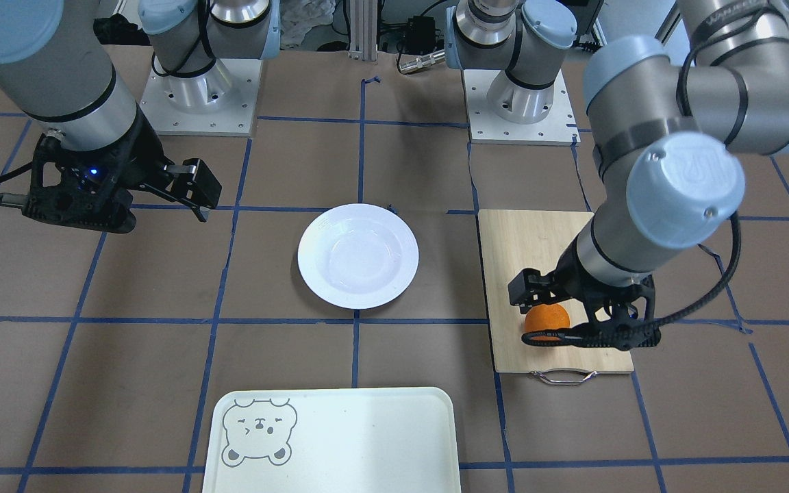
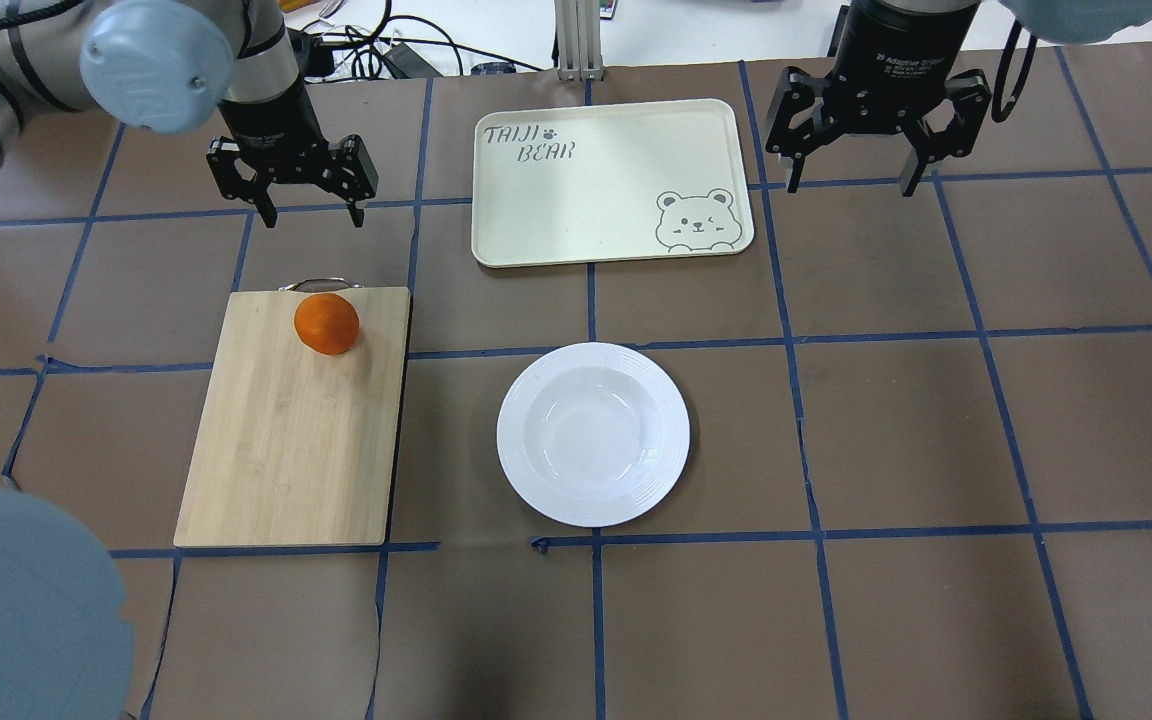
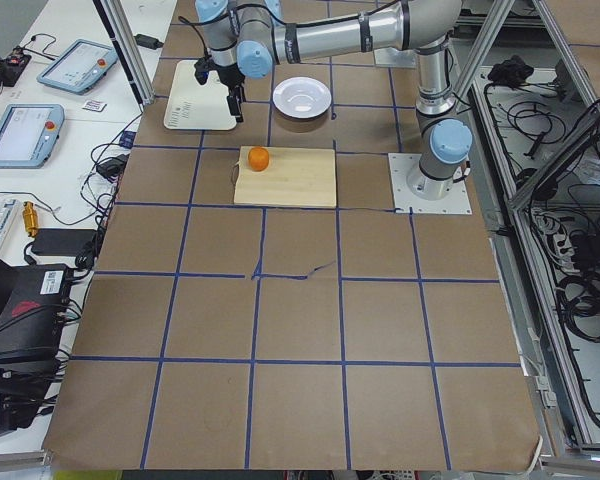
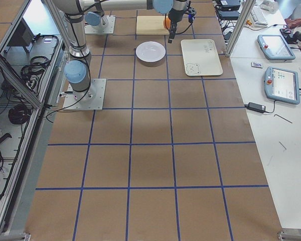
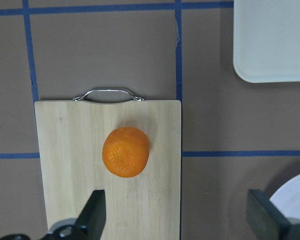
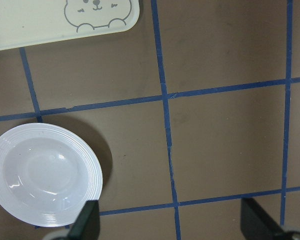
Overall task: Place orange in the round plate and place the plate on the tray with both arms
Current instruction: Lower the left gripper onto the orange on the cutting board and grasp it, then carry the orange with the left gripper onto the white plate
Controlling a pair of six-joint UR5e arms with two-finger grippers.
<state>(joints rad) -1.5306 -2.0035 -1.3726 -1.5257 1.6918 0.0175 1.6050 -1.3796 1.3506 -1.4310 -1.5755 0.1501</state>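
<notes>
Brown paper taped into blue squares covers the table [image 2: 936, 400], where the one orange [image 2: 326, 323] sits on the single cutting board [image 2: 286, 440], close to its handle edge. The left gripper [image 2: 312, 215] hovers above it with fingers spread; I judge it should centre over the fruit, drop straight and close gently so the orange cannot roll. One empty plate [image 2: 593, 433] lies mid-table and one tray [image 2: 586, 200] at the far edge, with the right gripper [image 2: 851, 186], also spread, beside it.

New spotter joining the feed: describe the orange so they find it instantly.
In the overhead view, find the bamboo cutting board left of the white round plate. The orange sits on it near the metal-handled end, the only small, bright round fruit there.
</notes>
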